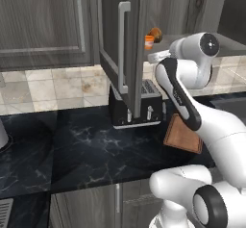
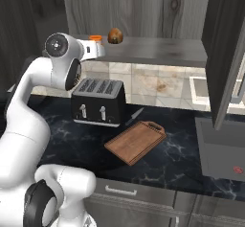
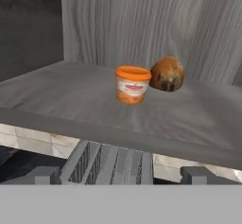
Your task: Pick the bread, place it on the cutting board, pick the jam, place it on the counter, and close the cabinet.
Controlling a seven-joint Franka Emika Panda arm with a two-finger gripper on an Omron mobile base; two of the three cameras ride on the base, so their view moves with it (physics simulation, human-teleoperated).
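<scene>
Down low in the hand view, two dark fingertips (image 3: 40, 175) set wide apart, nothing between them: gripper (image 3: 120, 176) released, hovering above the toaster (image 3: 111, 164) slots. Just past the tips, the front lip of the cabinet (image 3: 94, 128) shelf, running edge to edge across the view. Farther in on that shelf, the jam (image 3: 132, 84), upright, ahead of the fingers and slightly above them; pale label with a red band on it, lettering too blurred to read. Right beside the jar and a little behind, the bread (image 3: 166, 74), close to touching it or just apart. Bare grey shelf to either side of the pair, back wall close behind.

From the right base view, cutting board (image 2: 135, 141) flat on the counter (image 2: 182, 159), angled, in front of the toaster and to its right, handle end pointing away. Open dark marble around it. Cabinet door hanging open at far right.
</scene>
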